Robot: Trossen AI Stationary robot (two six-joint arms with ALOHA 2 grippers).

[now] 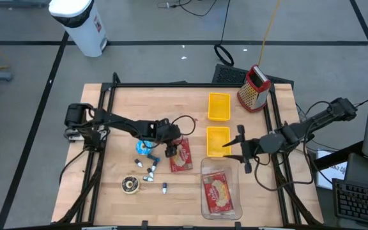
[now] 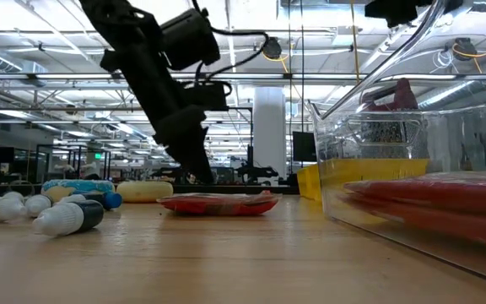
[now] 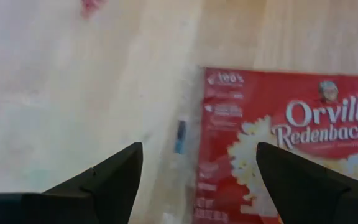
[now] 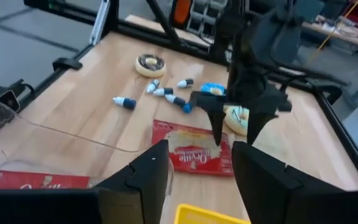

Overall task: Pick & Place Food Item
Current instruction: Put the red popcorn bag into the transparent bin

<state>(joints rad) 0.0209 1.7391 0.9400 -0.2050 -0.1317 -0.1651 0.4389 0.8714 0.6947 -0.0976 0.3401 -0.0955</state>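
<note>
Just left of centre, the left gripper (image 1: 169,151) hovers with jaws spread wide, holding nothing, above the red popcorn packet (image 1: 181,155); at right, the right gripper (image 1: 240,147) waits, fingers parted.

Two dark jointed arms, looping black cables, tapered black fingers (image 3: 114,180)

A glossy red plastic popcorn packet (image 1: 181,155) lies on the pale, smooth-grained wooden worktop (image 1: 107,198), near a clear glossy plastic box (image 1: 220,190) and two matt yellow plastic trays (image 1: 219,107).
</note>
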